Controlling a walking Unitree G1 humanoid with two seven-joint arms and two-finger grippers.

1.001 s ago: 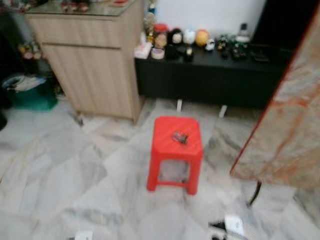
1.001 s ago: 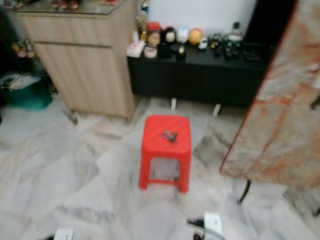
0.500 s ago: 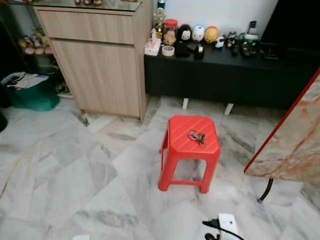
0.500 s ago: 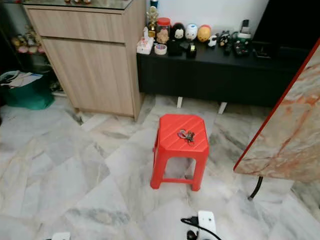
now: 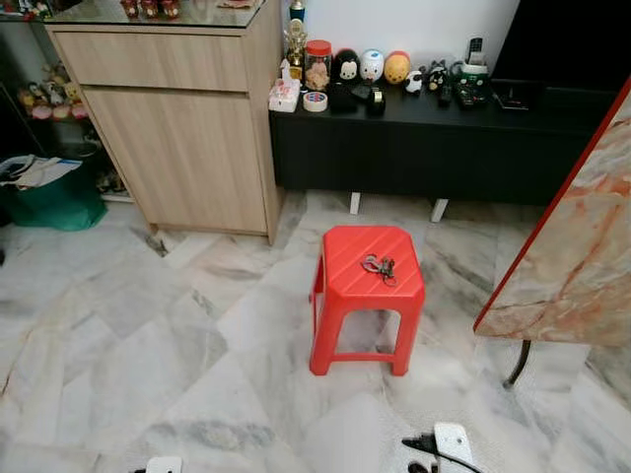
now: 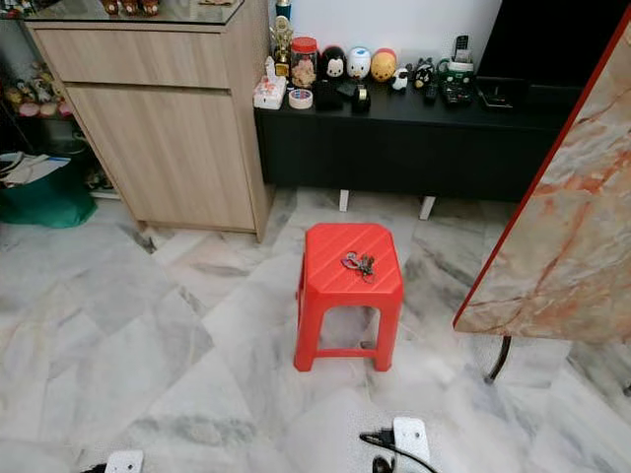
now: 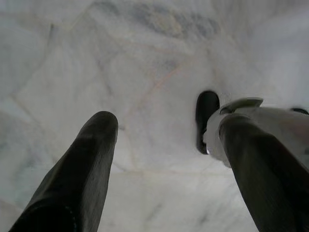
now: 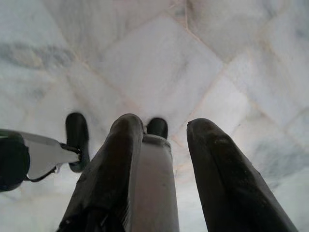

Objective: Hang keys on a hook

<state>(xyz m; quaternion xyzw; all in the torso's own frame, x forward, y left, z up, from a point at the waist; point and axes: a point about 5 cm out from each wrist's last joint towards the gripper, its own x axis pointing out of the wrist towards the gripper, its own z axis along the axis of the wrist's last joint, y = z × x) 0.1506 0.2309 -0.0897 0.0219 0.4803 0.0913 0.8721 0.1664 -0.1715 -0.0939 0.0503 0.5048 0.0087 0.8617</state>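
Both grippers hang over the grey-veined marble floor (image 5: 148,335) with nothing between their two black fingers: the left gripper (image 7: 169,159) spread wide, the right gripper (image 8: 164,159) parted. One bunch of metal keys (image 5: 380,266) lies on one red plastic stool (image 5: 340,296), near one black low cabinet (image 5: 424,148).

Marble floor (image 5: 148,335), wooden cabinet (image 5: 177,148), black sideboard (image 5: 414,148)
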